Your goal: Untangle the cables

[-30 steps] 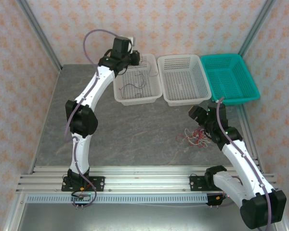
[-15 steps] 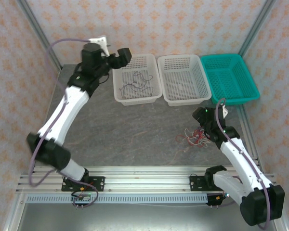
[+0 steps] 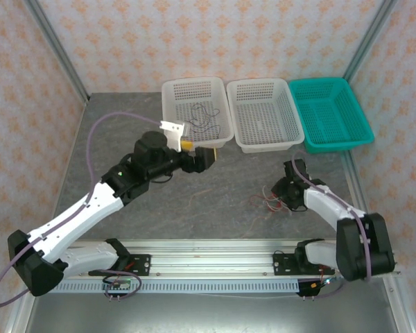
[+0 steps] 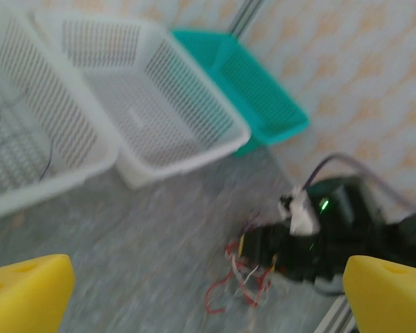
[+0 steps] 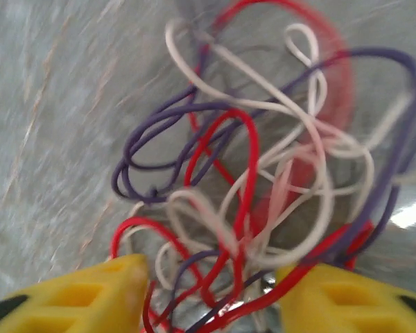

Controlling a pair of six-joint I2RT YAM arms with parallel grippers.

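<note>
What worries me is a grab of several strands at once. The right end effector [image 5: 211, 295] sits low over the knot of cables [image 5: 263, 173]. Its yellow fingers [image 5: 83, 295] are apart, with red, purple and white loops all lying between them. If it closes there and lifts, I'd expect the whole clump to rise together, or the loops to cinch tighter. The left end effector [image 4: 208, 288] hangs empty with its fingers wide apart, well left of the pile, so nothing would pin the rest down.

The cables lie on the counter [image 3: 194, 201] at the right, near of the middle white basket [image 3: 263, 147]. They are thin, curly and closely interlooped. A few dark strands [image 3: 201, 114] rest in the left white basket [image 3: 168, 118].
</note>
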